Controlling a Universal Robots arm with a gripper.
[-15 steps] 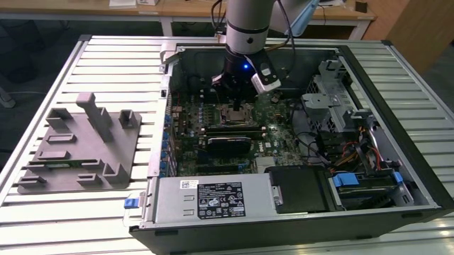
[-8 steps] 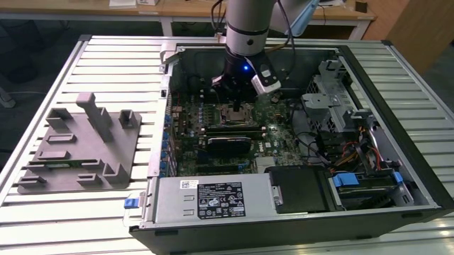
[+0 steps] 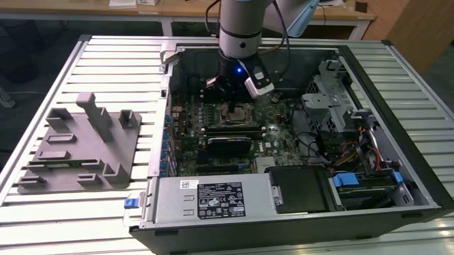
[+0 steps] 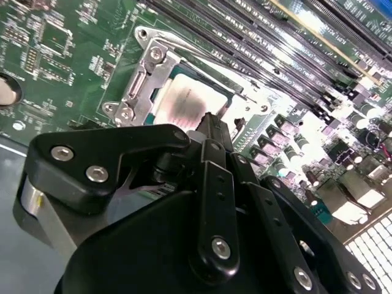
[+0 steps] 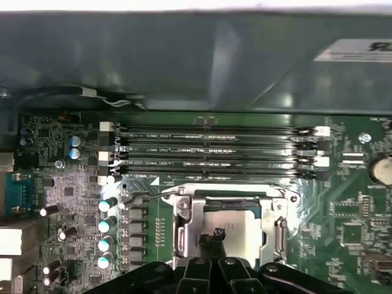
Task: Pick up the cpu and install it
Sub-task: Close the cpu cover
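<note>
The small, flat, square cpu (image 5: pixel 242 228) with its shiny silver metal top lies flat inside the silver metal socket frame (image 5: pixel 179 229) on the green motherboard (image 5: pixel 343 214). The placing looks done, but I cannot tell whether the frame is latched. The black hand (image 5: pixel 214 236) is poised just over the cpu, its fingertips drawn together on nothing. The open black computer case (image 3: pixel 408 159) rests on the slatted metal worktop (image 3: pixel 57 223), beside a grey plastic tray (image 3: pixel 78 154).
</note>
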